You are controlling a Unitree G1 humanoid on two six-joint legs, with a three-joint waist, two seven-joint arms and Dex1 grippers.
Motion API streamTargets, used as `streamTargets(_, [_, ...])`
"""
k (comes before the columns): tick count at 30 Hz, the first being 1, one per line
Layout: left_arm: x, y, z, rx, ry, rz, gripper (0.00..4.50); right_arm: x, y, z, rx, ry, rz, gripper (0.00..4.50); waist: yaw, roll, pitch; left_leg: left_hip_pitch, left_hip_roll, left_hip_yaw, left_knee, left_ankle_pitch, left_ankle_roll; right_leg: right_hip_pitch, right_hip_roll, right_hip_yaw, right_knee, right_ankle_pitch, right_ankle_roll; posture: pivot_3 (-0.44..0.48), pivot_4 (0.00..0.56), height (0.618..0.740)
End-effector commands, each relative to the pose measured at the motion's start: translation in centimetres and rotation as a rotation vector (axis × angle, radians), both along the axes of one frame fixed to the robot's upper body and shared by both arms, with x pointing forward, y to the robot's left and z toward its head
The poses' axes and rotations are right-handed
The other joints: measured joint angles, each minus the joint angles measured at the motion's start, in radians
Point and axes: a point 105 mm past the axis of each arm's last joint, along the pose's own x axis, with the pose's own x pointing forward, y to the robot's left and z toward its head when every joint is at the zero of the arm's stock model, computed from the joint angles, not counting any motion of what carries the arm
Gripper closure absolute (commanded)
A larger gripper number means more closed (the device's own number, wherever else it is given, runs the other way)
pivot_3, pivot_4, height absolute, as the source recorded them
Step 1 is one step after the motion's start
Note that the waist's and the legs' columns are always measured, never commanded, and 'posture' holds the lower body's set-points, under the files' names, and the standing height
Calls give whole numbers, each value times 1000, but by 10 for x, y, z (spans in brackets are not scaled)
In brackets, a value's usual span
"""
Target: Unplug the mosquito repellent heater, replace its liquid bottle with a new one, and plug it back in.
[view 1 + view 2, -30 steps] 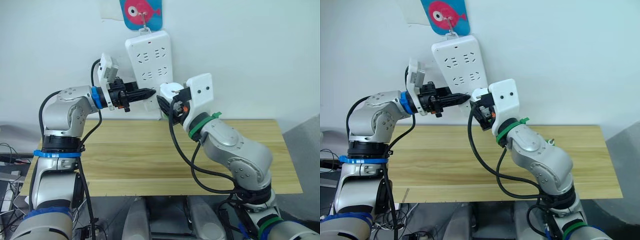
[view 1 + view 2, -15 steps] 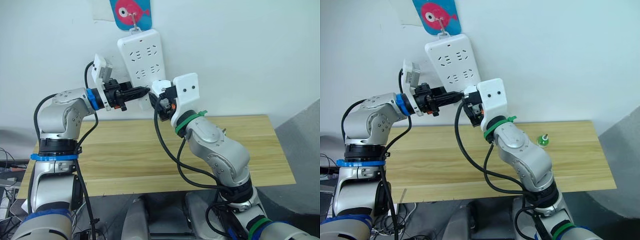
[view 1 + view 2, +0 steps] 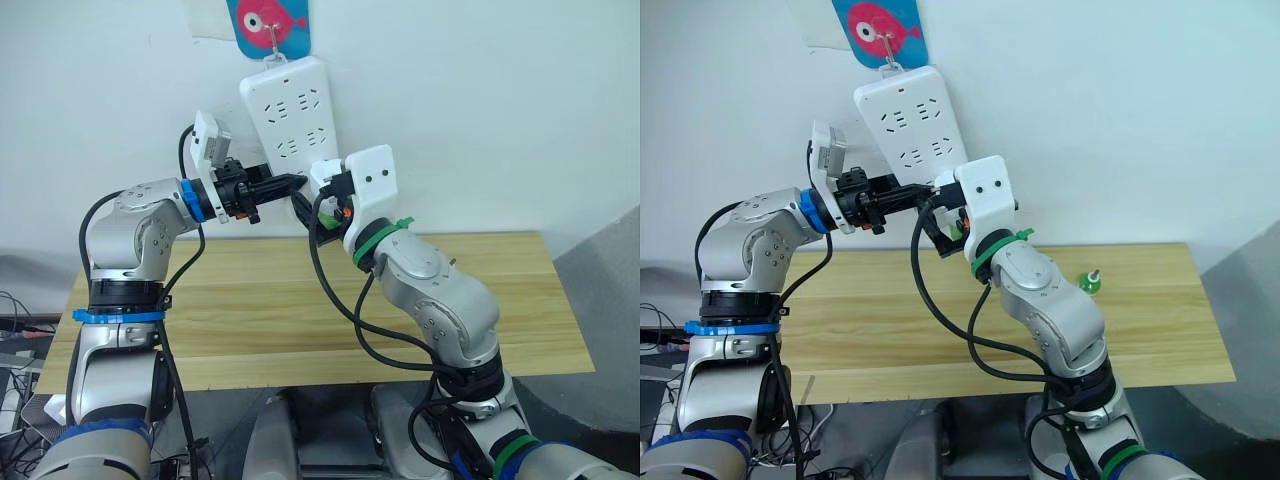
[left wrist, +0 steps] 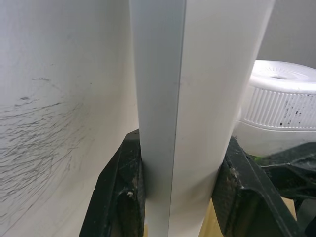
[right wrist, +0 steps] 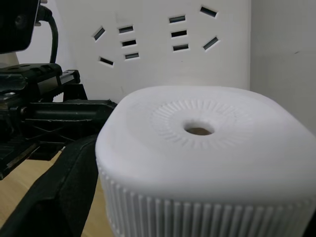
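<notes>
— Heater (image 5: 197,153) status: where is it sitting?

— Upper centre of the head frames, just below the lower sockets of the white power strip (image 3: 290,105) hanging on the wall. The right gripper (image 3: 318,196) is opening around it; in the right wrist view a black finger (image 5: 54,190) is beside the ribbed side of the white body, with the round hole facing the camera.

— And the left gripper (image 3: 290,183)?

— Its fingers (image 4: 121,192) are clamping the lower edge of the strip between them, one on each face, as the left wrist view is showing. The heater is sitting just beside that edge.

— Any room around them?

— Little up there: both grippers are crowding the strip's bottom end. Below, the wooden table (image 3: 250,320) is lying open across the middle of the frame. A green bottle (image 3: 1091,283) with a whitish cap is standing near the table's far edge, right of centre, close beside the right arm.
</notes>
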Motion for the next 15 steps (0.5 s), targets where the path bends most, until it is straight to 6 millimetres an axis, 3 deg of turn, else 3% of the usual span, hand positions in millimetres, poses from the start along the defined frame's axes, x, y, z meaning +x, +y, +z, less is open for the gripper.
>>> streamTargets(1, [-9, -11, 10, 13, -60, -69, 3190, -20, -7, 13, 15, -58, 76, 52, 2, 0, 0, -1, 0, 0, -1, 0, 0, 0, 0, 0, -2, 0, 0, -229, 282, 740])
streamTargets(14, [-7, -4, 7, 30, -60, -48, 3190, -59, -63, 6, -97, -18, 240, 52, 8, 0, 0, -5, 0, -2, -14, 0, -1, 0, -1, -5, -17, 0, 0, -241, 274, 740])
streamTargets(15, [-6, -3, 6, 33, -61, -45, 3190, -61, -65, 6, -93, -10, 259, 213, 6, 0, 0, -5, 0, -2, -14, 0, 0, 0, -1, -5, -17, 0, 0, -241, 273, 740])
